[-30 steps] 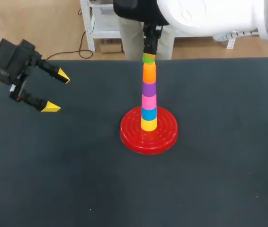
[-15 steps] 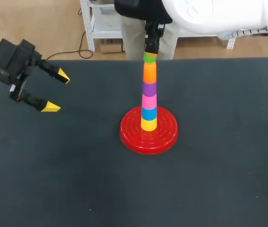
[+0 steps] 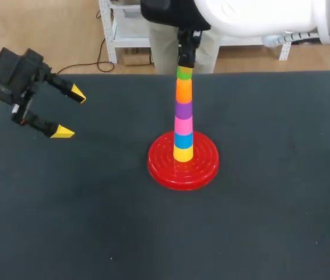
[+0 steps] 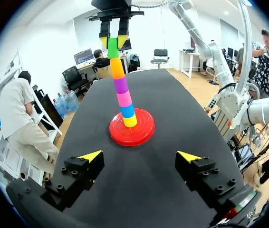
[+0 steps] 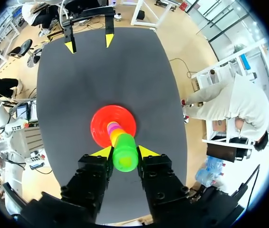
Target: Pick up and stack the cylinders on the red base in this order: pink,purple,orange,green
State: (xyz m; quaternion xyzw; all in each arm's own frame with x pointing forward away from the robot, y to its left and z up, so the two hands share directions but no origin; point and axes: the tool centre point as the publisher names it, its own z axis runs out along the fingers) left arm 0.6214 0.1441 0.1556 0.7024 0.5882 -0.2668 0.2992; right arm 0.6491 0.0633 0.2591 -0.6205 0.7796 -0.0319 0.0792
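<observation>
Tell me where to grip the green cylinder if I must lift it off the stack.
Take the green cylinder by its curved sides from straight above, a finger on each side, as the right gripper holds it. It stands upright atop the tall, narrow stack, so a sideways approach may topple it.

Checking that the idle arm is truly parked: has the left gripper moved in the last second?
No. The left gripper hangs open at the same spot near the table's far left corner, with its gap to the red base unchanged throughout.
</observation>
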